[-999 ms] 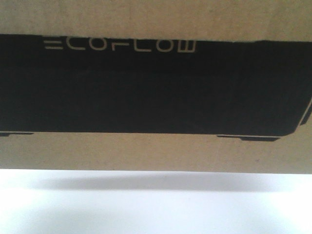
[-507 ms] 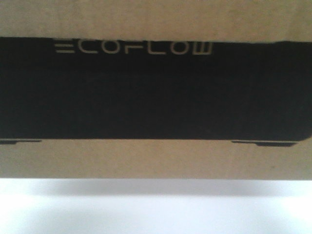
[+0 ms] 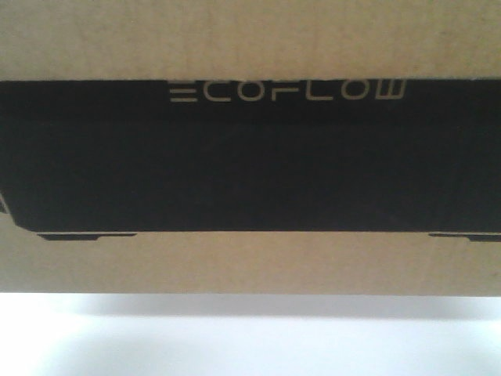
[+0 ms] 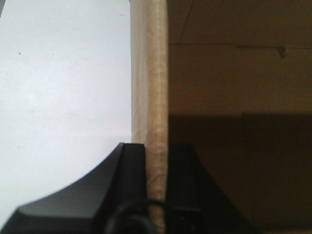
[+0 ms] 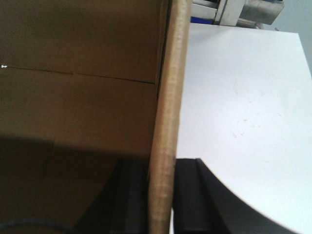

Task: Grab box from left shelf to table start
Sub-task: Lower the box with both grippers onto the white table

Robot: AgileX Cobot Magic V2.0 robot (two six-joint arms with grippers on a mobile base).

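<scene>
Cardboard fills the front view: the box point(image 3: 250, 258) hangs just above the white counter point(image 3: 250, 345). Left tool point(image 4: 156, 161) and right tool point(image 5: 163, 170) each pinch a box wall.

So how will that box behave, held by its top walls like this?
The box is corrugated cardboard, so probably stiff, but each hand pinches only one thin wall, which may flex or tear under load. It is wide, so likely to sway or tilt if the left hand and right hand move unevenly. Its weight cannot be judged.
</scene>
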